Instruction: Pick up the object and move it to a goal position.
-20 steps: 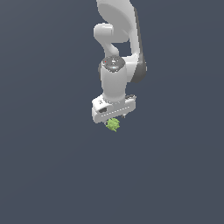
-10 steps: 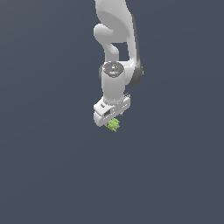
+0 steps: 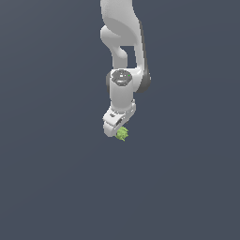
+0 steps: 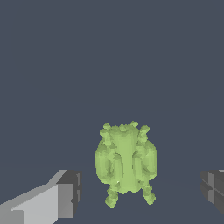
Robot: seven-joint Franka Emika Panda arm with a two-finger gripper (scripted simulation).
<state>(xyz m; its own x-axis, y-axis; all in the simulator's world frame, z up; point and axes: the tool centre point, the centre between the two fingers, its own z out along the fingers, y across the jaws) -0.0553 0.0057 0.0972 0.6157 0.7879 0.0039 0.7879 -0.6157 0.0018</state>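
Observation:
The object (image 3: 122, 134) is a small light-green lumpy thing with short spiky bits, lying on the dark grey floor. In the wrist view the object (image 4: 126, 162) sits between my two fingers with a clear gap on each side. My white gripper (image 3: 117, 131) hangs straight down over it, right above the object. In the wrist view my gripper (image 4: 141, 190) is open, with one dark-tipped finger (image 4: 68, 192) on one side and the other finger (image 4: 213, 187) at the frame's edge. Neither finger touches the object.
Only the plain dark grey floor (image 3: 56, 187) surrounds the object. The white arm (image 3: 123, 37) rises out of the top of the exterior view.
The hand has turned about its vertical axis, so it looks narrower in the exterior view. The object has stayed in the same place.

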